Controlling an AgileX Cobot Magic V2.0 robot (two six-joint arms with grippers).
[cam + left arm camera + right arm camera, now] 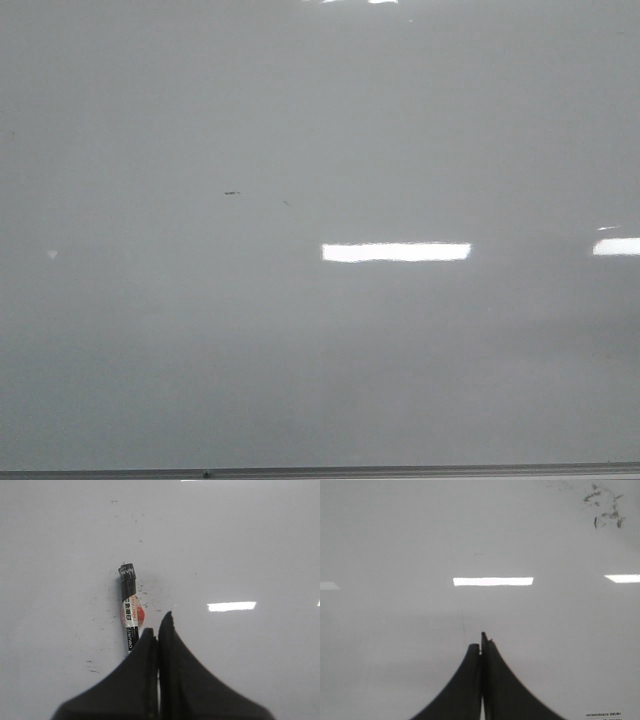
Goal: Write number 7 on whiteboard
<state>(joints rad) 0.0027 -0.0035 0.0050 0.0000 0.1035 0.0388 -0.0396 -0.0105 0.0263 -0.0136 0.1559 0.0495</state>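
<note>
The whiteboard fills the front view, glossy pale grey with bright light reflections. No number 7 shows on it, only tiny dark specks. Neither gripper is in the front view. In the left wrist view my left gripper is shut and empty over the board. A black marker with a white label and a red spot lies flat on the board just beside the fingertips, its near end hidden behind one finger. My right gripper is shut and empty over bare board.
The board's thin grey bottom edge runs along the bottom of the front view. Dark ink smudges mark the board far from the right gripper. Small ink specks lie round the marker. A faint thin line runs ahead of the right fingertips.
</note>
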